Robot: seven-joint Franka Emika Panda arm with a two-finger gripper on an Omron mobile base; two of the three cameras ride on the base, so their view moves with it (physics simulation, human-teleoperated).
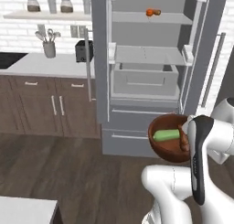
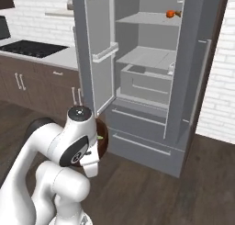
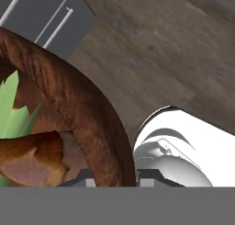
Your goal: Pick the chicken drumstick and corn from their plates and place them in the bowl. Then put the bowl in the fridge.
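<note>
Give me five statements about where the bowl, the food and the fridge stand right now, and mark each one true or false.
1. The fridge stands with its doors open. True.
2. The bowl rests on a fridge shelf. False: it is held up in front of the fridge, above the wooden floor, with the gripper shut on its rim.
3. The corn lies inside the bowl. True.
4. The chicken drumstick lies on a plate. False: it is in the bowl, beside the corn.
5. The fridge's top shelf is bare. False: a small orange item sits on it.
</note>
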